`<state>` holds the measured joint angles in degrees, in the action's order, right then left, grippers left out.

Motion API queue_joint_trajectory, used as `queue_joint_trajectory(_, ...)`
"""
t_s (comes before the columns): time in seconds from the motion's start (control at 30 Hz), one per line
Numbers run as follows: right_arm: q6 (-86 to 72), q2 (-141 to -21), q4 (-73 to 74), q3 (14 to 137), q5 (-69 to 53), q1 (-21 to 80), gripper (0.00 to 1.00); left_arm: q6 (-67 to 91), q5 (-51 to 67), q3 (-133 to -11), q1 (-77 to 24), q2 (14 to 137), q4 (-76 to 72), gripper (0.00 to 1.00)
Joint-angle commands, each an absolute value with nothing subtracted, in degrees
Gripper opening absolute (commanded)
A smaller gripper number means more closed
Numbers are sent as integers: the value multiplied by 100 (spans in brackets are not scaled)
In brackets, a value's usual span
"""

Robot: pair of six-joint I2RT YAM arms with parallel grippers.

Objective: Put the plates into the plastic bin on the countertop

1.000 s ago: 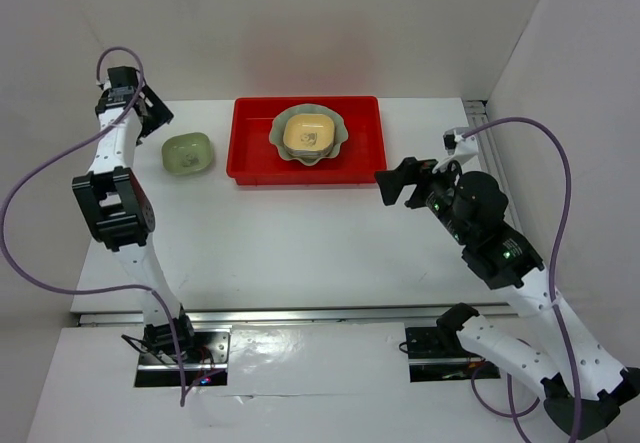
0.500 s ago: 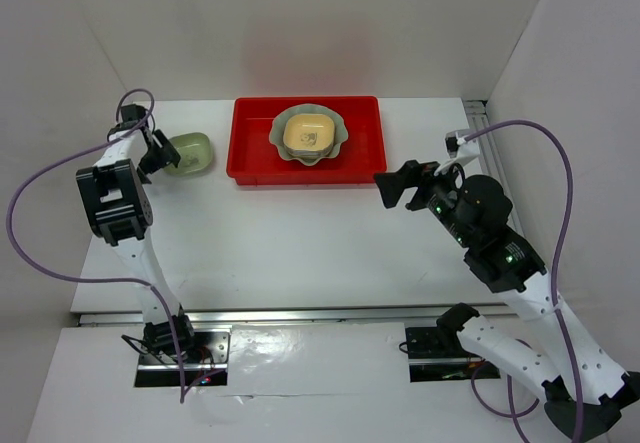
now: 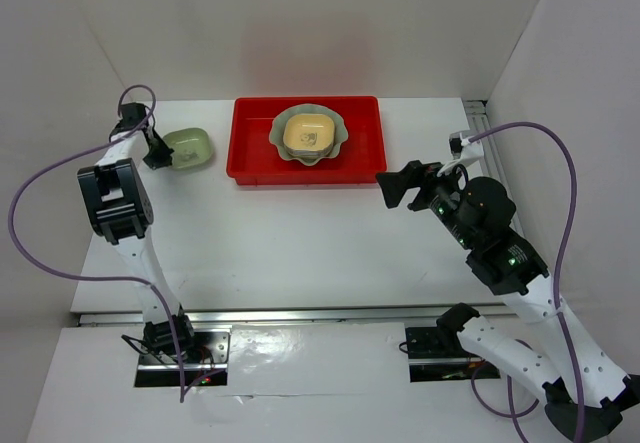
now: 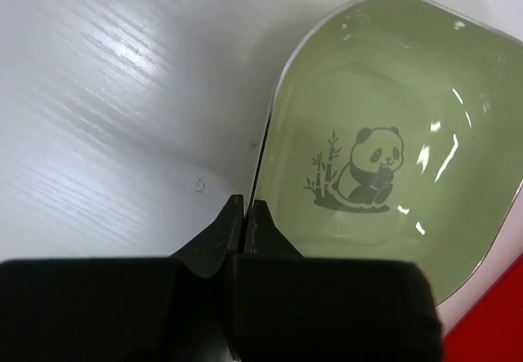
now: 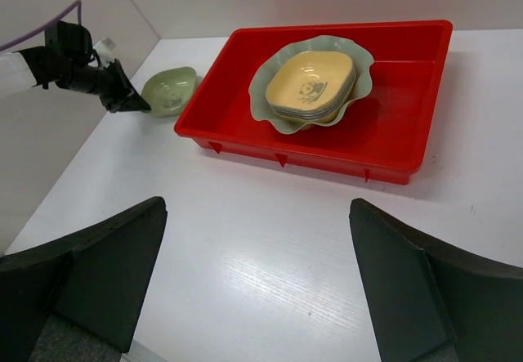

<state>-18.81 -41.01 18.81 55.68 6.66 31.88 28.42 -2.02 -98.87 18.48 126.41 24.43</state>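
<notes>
step: green dish [image 3: 190, 148] left of bin [image 3: 362, 133] is pinched by left gripper [image 4: 245, 208]
next: lift over bin wall probably needed
right gripper [image 3: 395, 188]: spread wide, empty

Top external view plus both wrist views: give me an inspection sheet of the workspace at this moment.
Surface: white countertop, flat and plain.
Job's things: red bin at the far middle; in it a scalloped pale green dish holding a stack of small dishes, with a yellow dish on top. One small green dish sits on the countertop just left of the bin.
Clutter: nothing seen.
Grippers: left gripper shut on the small green dish's left rim; right gripper open and empty, off the bin's right end.
Cables: purple cable looped along each arm, clear of the dishes.
Surroundings: white walls on three sides.
</notes>
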Motion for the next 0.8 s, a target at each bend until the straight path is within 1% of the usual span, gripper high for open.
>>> queue_joint_trajectory(0.0, -1898, -4043, 1582, 5529, 703, 3182, 100, 2821, -465, -10124, 1837, 12788, 2724, 0)
queue_joint_trajectory(0.13, -1898, -3990, 1644, 5528, 809, 3182, 100, 3146, -685, -10433, 1837, 12490, 3067, 0)
queue_joint_trajectory(0.2, -1898, -3990, 1792, 5528, 879, 3182, 100, 3286, -834, -10503, 1706, 12166, 3120, 0)
queue_joint_trajectory(0.23, -1898, -3990, 1793, 5528, 949, 3182, 100, 3287, -913, -10503, 1653, 11799, 3068, 0)
queue_joint_trajectory(0.33, -1951, -3885, 1925, 5528, 1020, 3182, 100, 3148, -967, -10564, 1293, 11104, 2788, 0)
queue_joint_trajectory(0.43, -2003, -3762, 2057, 5581, 1142, 3182, 100, 2797, -1072, -10678, 792, 10750, 2506, 0)
queue_joint_trajectory(0.5, -2065, -3701, 2179, 5581, 1143, 3182, 100, 2664, -1072, -10871, 424, 10688, 2391, 0)
queue_joint_trajectory(0.57, -2118, -3639, 2232, 5581, 1203, 3182, 100, 2541, -713, -11179, 203, 10688, 2391, 0)
queue_joint_trajectory(0.7, -2180, -3516, 2346, 5634, 1256, 3182, 100, 2627, -414, -11487, -499, 11038, 2452, 0)
queue_joint_trajectory(0.77, -2180, -3516, 2347, 5695, 1318, 3182, 100, 2881, 23, -11645, -685, 11292, 2391, 0)
